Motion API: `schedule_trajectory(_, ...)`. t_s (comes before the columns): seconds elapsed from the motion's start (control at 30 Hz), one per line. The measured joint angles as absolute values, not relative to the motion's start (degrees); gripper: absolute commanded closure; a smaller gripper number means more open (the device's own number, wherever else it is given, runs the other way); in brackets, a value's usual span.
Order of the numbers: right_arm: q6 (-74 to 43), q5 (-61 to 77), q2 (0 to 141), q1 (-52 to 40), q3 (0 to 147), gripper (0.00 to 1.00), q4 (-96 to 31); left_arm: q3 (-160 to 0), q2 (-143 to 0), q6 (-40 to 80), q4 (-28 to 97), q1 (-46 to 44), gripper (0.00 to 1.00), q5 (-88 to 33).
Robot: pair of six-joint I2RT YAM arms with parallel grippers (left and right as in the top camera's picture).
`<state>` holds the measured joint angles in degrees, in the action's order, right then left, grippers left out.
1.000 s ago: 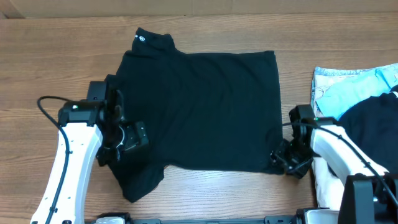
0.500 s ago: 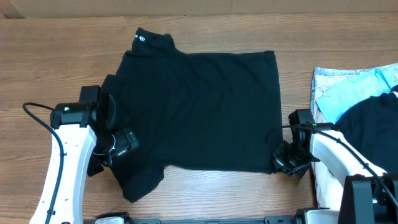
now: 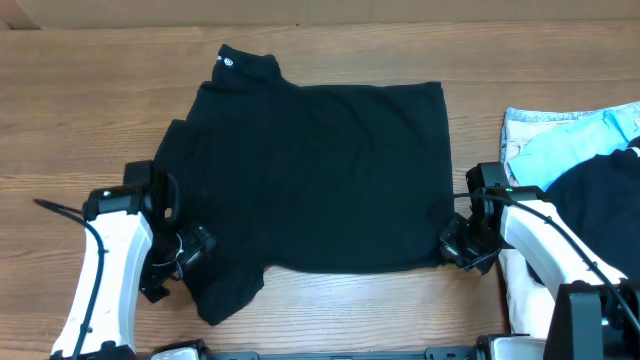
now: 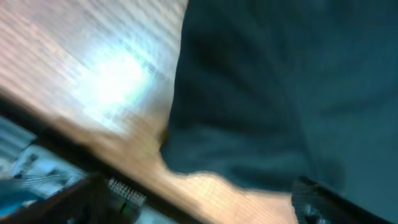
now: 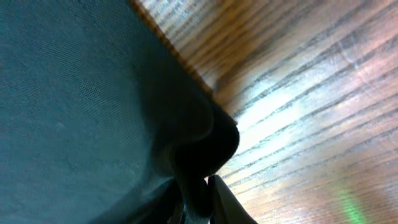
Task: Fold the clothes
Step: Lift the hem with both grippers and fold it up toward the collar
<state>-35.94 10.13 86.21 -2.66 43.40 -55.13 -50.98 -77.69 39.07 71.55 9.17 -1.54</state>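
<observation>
Black cloth is bunched between the tips of the right end effector [image 3: 453, 250], which is pressed together on the near right corner of the T-shirt [image 3: 320, 170]. The right wrist view shows that corner puckered into a small fold running down between the fingers [image 5: 227, 204]. At the near left, the left end effector [image 3: 188, 250] hovers over the sleeve that sticks out toward the near edge, with its fingers spread. The blurred left wrist view shows one finger [image 4: 320, 199] over the cloth, and the sleeve's edge lying on the wooden bench [image 3: 90, 110]. The T-shirt lies spread flat across the middle of the bench, its straight edge toward the right. Its other sleeve is at the far left with a small white label [image 3: 228, 62] showing. At the right edge, apart from the shirt, a light-blue garment [image 3: 560, 140] lies partly under a rumpled black garment [image 3: 600, 200].
</observation>
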Motion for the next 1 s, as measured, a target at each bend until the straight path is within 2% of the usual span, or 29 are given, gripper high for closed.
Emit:
schedule_trajectory(0.2, -35.94, 10.13, 86.21, -2.66, 43.40, 0.84, -55.00, -42.17, -77.67, 40.66, 65.52, 9.52, 0.18, -3.70)
schedule_trajectory(0.27, -35.90, 10.11, 86.21, -2.66, 43.40, 0.84, -55.05, -40.21, -77.67, 40.91, 64.36, 9.52, 0.06, -3.99)
schedule_trajectory(0.33, -35.92, 10.11, 86.21, -2.66, 43.40, 0.84, -55.09, -38.79, -77.67, 42.02, 62.98, 9.52, 0.02, -3.92)
schedule_trajectory(0.47, -35.90, 10.13, 86.21, -2.66, 43.40, 0.84, -55.07, -35.62, -77.67, 43.44, 57.36, 9.52, 0.03, -3.55)
schedule_trajectory(0.53, -35.90, 10.13, 86.21, -2.66, 43.40, 0.84, -55.07, -33.71, -77.67, 43.79, 54.19, 9.52, 0.06, -3.38)
schedule_trajectory(0.6, -35.88, 10.13, 86.21, -2.66, 43.40, 0.84, -55.20, -32.47, -77.67, 44.14, 52.80, 9.52, 0.16, -3.40)
schedule_trajectory(0.7, -35.88, 10.13, 86.21, -2.66, 43.40, 0.84, -55.68, -32.23, -77.60, 44.82, 51.64, 9.52, 0.40, -3.84)
schedule_trajectory(0.83, -35.79, 10.13, 86.21, -2.66, 43.40, 0.84, -55.66, -32.21, -77.60, 44.84, 49.74, 9.47, 0.51, -3.62)
schedule_trajectory(0.9, -35.79, 10.11, 86.21, -2.66, 43.40, 0.84, -55.66, -32.21, -77.60, 44.66, 48.51, 9.47, 0.66, -3.66)
schedule_trajectory(0.97, -35.77, 10.11, 86.21, -2.66, 43.40, 0.84, -55.61, -32.21, -77.60, 44.38, 47.64, 9.47, 0.96, -3.73)
schedule_trajectory(1.0, -35.77, 10.11, 86.21, -2.66, 43.40, 0.84, -55.64, -32.21, -77.58, 44.14, 47.48, 9.47, 0.96, -3.88)
